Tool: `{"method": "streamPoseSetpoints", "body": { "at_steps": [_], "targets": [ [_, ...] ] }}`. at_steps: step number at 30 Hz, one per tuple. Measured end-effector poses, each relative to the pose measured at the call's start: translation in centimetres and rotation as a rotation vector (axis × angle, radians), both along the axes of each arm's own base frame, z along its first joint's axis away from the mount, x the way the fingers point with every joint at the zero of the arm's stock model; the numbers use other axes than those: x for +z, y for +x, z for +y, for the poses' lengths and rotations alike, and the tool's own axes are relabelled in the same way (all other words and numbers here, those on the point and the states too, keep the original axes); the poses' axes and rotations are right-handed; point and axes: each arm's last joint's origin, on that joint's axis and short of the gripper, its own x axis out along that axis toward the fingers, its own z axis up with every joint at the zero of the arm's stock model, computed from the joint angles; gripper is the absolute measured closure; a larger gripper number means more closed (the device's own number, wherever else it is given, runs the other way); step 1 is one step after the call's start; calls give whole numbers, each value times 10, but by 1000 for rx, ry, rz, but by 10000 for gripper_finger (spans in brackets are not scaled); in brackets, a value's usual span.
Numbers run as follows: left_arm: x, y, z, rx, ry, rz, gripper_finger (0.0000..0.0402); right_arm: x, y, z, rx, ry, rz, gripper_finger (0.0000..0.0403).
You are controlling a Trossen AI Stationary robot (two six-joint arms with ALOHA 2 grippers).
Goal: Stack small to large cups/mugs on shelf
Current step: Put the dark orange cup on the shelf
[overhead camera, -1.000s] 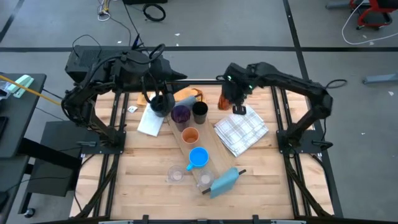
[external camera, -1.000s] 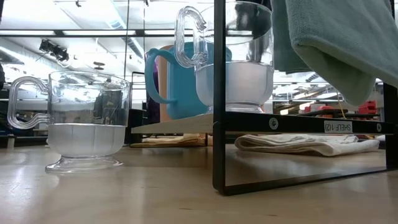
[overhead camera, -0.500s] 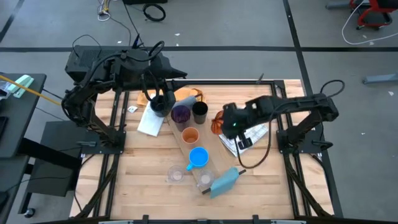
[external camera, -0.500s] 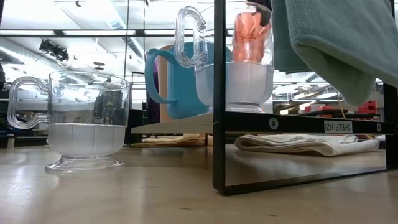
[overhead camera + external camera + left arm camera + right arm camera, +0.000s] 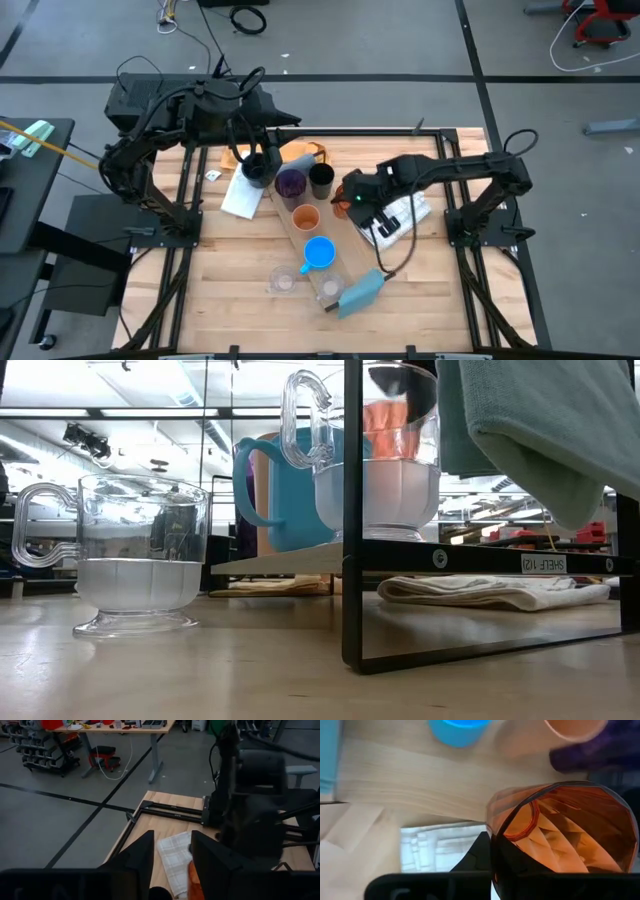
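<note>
My right gripper (image 5: pixel 352 197) is shut on a faceted orange cup (image 5: pixel 560 830) and hovers beside the shelf (image 5: pixel 345 262), over the checked cloth's edge. The long pale shelf plank carries a purple tumbler (image 5: pixel 290 183), an orange cup (image 5: pixel 305 217), a bright blue mug (image 5: pixel 318 252) and a small clear glass (image 5: pixel 331 290). A black cup (image 5: pixel 321 180) stands by the plank's far end. Another clear glass (image 5: pixel 283 282) rests on the table. My left gripper (image 5: pixel 172 855) waits open high at the far left, with a dark mug (image 5: pixel 258 170) showing under it. My right gripper pinches the orange cup's wall at the rim (image 5: pixel 492 832), one finger (image 5: pixel 476 855) outside it and the other apparently inside. The fingers come steeply from above. The cup hangs clear of the table with its mouth up.
A white checked cloth (image 5: pixel 405 215) lies right of the shelf, a white paper (image 5: pixel 242 196) left of it, and an orange-brown cloth (image 5: pixel 300 152) at the far side. A teal cloth (image 5: pixel 362 292) drapes over the shelf's near end. Black frame rails (image 5: pixel 450 180) border the table.
My right gripper has carried the orange cup from the table's far side toward the near edge, over the checked cloth, then leftward toward the shelf, rolling its wrist on the way. The cup has stayed lifted in the shut fingers.
</note>
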Motion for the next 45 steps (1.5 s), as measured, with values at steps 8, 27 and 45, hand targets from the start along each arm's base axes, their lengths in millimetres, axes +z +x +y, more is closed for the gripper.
{"method": "streamPoseSetpoints", "body": {
  "at_steps": [8,27,45],
  "targets": [
    [0,0,0,-1,3,1,270,-19,16,-12,-19,71,55,399],
    [0,0,0,-2,6,-2,268,-41,38,-18,-29,113,56,399],
    [1,0,1,0,13,-3,270,-42,43,-19,-27,146,19,399]
  ]
}}
